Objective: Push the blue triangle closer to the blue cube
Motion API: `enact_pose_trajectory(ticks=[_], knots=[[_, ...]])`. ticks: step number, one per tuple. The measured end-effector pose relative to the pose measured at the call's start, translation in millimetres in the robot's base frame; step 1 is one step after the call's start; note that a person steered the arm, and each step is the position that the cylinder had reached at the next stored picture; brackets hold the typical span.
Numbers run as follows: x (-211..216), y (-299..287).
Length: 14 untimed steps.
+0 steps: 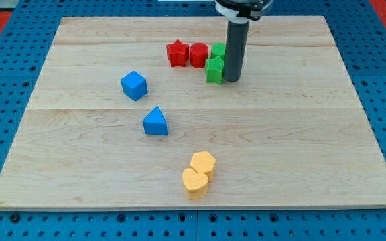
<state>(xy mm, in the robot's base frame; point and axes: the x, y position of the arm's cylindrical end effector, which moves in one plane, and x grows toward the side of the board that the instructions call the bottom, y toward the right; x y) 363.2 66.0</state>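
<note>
My tip (232, 80), no pincer fitted, touches the green star (214, 69); crossing toward the blue triangle (155, 122) risks dragging it, far from the blue cube (134, 85).

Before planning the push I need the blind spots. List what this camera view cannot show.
- Green block behind: partly hidden by my rod and the green star; shape unclear.
- My tip: touching the green star or just beside it, cannot tell.
- Arm above the rod: cut off by the view's top.
- Yellow blocks: exact shapes hard to make out.
</note>
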Motion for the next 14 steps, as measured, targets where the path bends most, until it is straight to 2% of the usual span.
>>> enact_pose_trajectory(ticks=[3, 6, 8, 10, 12, 14], knots=[[-17.2, -8.3], [79.7, -13.0], [142.4, -73.1], [173.1, -156.4], [153.4, -176.2], [139.6, -150.3]])
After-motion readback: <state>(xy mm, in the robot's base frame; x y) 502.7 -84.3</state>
